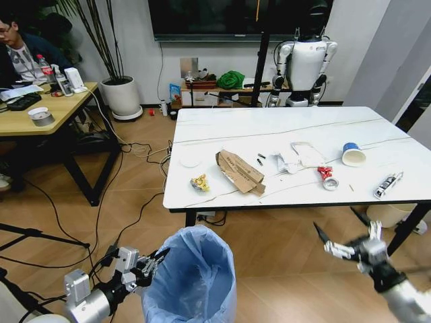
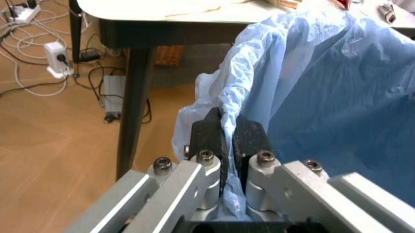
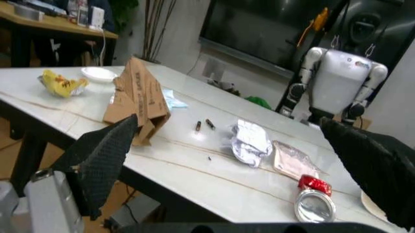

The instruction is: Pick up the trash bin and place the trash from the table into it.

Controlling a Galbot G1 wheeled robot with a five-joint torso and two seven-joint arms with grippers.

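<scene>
Left gripper (image 2: 224, 136), black fingers pinched tight on the crinkled pale-blue bag at the rim of the trash bin (image 1: 195, 279), seen close from the left wrist; from the head view, held low before the near edge of the table (image 1: 296, 121), arm reaching in from the left. Right gripper (image 1: 343, 237) below that same near edge toward its right end, fingers spread wide and holding nothing; textured black pads (image 3: 104, 160) framing the tabletop in the right wrist view. On the white veined table: flattened brown cardboard (image 1: 239, 172), yellow wrapper (image 1: 199, 182), crumpled white paper (image 1: 285, 163), blue-and-white cup (image 1: 352, 154), crushed red can, silver tube (image 1: 387, 185)
</scene>
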